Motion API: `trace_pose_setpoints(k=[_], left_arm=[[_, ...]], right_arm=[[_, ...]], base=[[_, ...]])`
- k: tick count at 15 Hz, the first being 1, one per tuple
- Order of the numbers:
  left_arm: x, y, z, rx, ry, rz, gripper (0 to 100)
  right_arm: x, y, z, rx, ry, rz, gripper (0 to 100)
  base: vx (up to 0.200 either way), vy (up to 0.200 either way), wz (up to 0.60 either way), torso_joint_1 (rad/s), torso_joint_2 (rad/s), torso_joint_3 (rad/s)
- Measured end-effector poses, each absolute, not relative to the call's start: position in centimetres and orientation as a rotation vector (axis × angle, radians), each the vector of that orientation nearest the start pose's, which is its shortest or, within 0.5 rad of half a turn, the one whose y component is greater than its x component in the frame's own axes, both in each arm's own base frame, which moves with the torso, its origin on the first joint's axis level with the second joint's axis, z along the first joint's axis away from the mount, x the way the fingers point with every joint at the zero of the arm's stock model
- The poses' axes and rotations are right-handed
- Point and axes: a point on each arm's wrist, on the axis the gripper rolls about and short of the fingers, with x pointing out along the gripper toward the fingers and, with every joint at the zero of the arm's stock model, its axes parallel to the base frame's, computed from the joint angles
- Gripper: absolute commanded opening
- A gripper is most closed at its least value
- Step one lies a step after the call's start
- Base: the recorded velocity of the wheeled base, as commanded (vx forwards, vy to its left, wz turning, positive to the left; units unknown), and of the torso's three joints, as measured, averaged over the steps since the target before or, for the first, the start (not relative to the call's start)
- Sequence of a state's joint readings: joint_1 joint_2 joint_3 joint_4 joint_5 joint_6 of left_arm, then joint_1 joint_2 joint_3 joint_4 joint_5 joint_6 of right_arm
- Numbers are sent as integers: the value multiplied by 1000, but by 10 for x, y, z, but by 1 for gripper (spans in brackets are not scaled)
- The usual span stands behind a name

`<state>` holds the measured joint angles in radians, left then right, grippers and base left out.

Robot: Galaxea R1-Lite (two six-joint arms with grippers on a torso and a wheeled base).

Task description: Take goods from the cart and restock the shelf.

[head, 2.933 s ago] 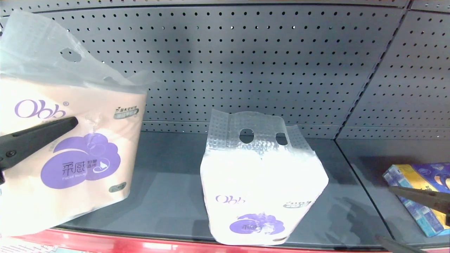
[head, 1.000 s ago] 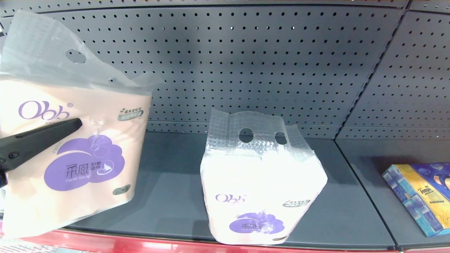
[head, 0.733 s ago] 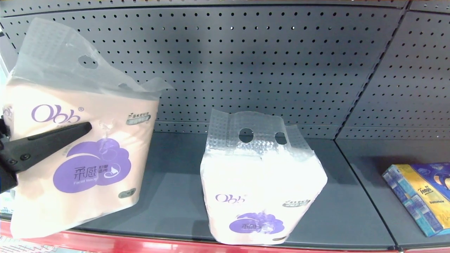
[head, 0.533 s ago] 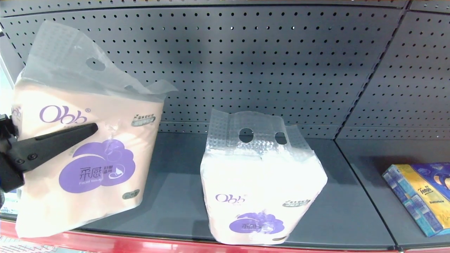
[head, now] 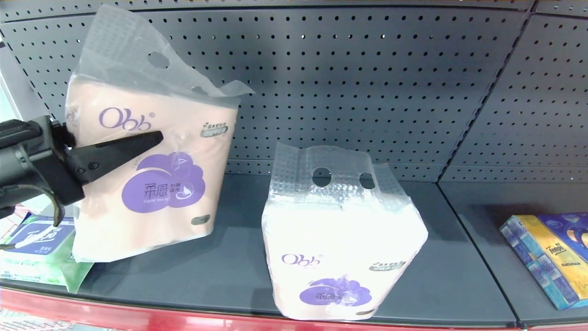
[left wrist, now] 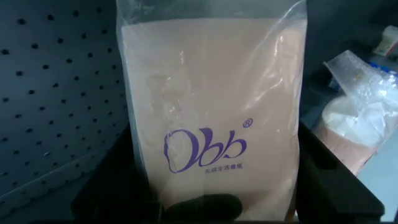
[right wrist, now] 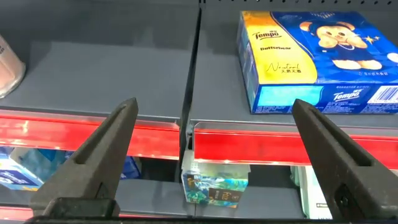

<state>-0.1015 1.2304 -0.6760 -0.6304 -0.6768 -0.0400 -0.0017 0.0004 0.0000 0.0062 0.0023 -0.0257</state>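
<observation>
The held pack (head: 151, 184) was clamped across its upper half by the left gripper (head: 154, 137), one finger on the printed face and its partner on the far side. This hold probably kept the soft wrap from sagging while it was placed on the shelf (head: 220, 276). Its long axis ran nearly vertical, slightly tilted, with the handle flap up and the printed face toward the robot. Whether its base touched the shelf could not be told. Right of that gripper and well apart, a second pack (head: 342, 248) stood upright at the shelf's front edge, apparently leaving a slot between. Beyond the gripper rose the pegboard (head: 367, 82), and under it lay a green pack (head: 32, 248). The right gripper (right wrist: 214, 106) hung spread and empty, near a box (right wrist: 311, 56).
</observation>
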Motion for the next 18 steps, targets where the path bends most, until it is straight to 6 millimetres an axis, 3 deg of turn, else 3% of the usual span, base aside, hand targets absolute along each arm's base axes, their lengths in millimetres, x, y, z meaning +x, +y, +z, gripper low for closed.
trace_pose_setpoints(k=[3, 9, 13, 18], left_arm=[[199, -41, 262, -13, -107, -815, 0], [253, -59, 264, -100, -190, -927, 0], [280, -69, 249, -65, -208, -1093, 0], [322, -79, 236, -46, -239, -1123, 0]], right_arm=[[-23, 0, 75, -26, 7, 1, 100], [-23, 0, 75, -26, 7, 2, 100], [-23, 0, 75, -26, 7, 2, 100], [-23, 0, 75, -26, 7, 1, 100]], base=[[0, 0, 0, 0, 0, 0], [0, 0, 0, 0, 0, 0], [0, 0, 0, 0, 0, 0], [0, 0, 0, 0, 0, 0]])
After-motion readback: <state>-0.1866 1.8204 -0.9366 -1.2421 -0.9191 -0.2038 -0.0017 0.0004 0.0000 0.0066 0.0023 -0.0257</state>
